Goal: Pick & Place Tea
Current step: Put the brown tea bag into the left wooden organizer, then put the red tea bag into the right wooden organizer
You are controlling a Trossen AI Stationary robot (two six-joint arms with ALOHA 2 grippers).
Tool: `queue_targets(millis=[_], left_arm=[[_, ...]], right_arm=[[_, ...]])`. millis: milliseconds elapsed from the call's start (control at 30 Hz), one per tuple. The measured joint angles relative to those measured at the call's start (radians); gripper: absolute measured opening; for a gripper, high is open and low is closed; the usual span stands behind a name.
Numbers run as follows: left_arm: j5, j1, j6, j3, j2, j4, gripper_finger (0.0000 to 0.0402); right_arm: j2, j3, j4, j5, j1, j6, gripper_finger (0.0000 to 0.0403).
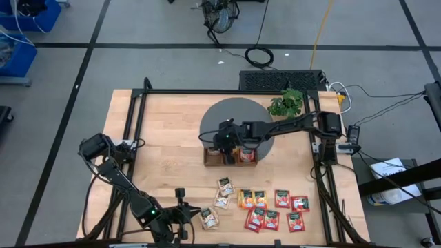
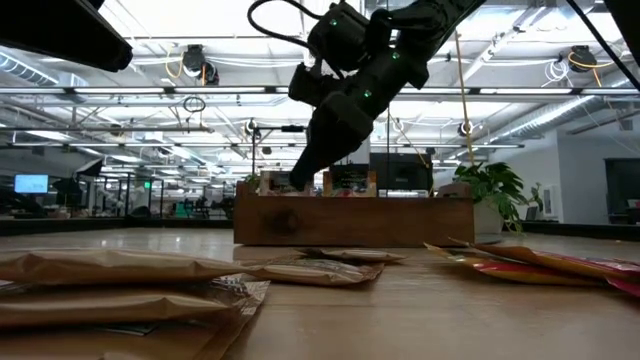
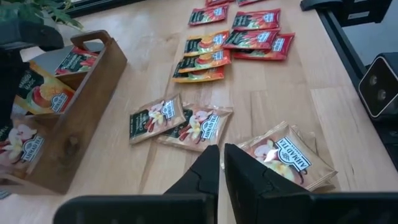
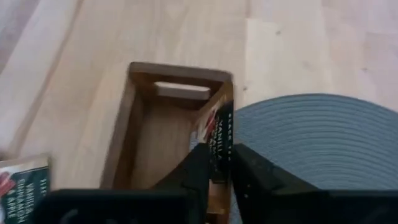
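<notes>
Right claw (image 4: 214,167), over the wooden tray (image 1: 230,157), fingers pinched on an upright tea sachet (image 4: 217,140) in a tray slot: placing step. Judged next: part the fingers, lift clear. Left claw (image 3: 221,163), fingers together and empty, waits near the beige-green sachets (image 3: 177,118). Orange-yellow sachets (image 1: 251,198) and red sachets (image 1: 282,210) lie on the desk (image 1: 172,124).

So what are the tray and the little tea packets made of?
The tray looks like brown wood with a dull finish: grain shows on its walls. The tea sachets look like thin printed foil or plastic film, slightly glossy and crinkled at the edges; which one, I can't tell.
</notes>
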Motion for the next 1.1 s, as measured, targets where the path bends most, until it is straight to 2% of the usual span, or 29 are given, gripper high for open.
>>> queue_targets(millis=[233,433,600,733,833,933,1000,1100], left_arm=[[0.000,0.000,0.012,0.000,0.000,-0.008,0.0033],[0.000,0.000,0.023,0.001,0.000,-0.018,0.0033],[0.000,0.001,0.002,0.001,0.000,-0.003,0.0033],[0.023,0.010,-0.005,0.001,0.000,0.011,0.0033],[0.055,0.023,-0.033,0.001,0.002,0.015,0.0033],[0.101,0.057,-0.043,0.002,0.035,0.034,0.0033],[0.179,0.097,0.025,0.000,0.051,0.066,0.0033],[0.341,0.169,0.116,0.006,0.053,0.213,0.0033]], right_arm=[[-0.017,-0.001,-0.022,0.060,0.000,0.034,0.0121],[-0.137,-0.001,-0.138,0.077,0.016,0.026,0.0147],[-0.316,-0.003,-0.452,0.100,0.122,0.039,0.0143],[-0.447,-0.078,-0.602,0.177,0.290,0.165,0.0133],[-0.531,-0.192,-0.531,0.213,0.453,0.295,0.0129],[-0.587,-0.334,-0.351,0.350,0.618,0.389,0.0124],[-0.597,-0.429,-0.217,0.425,0.710,0.430,0.0119],[-0.594,-0.529,-0.067,0.447,0.817,0.516,0.0109]])
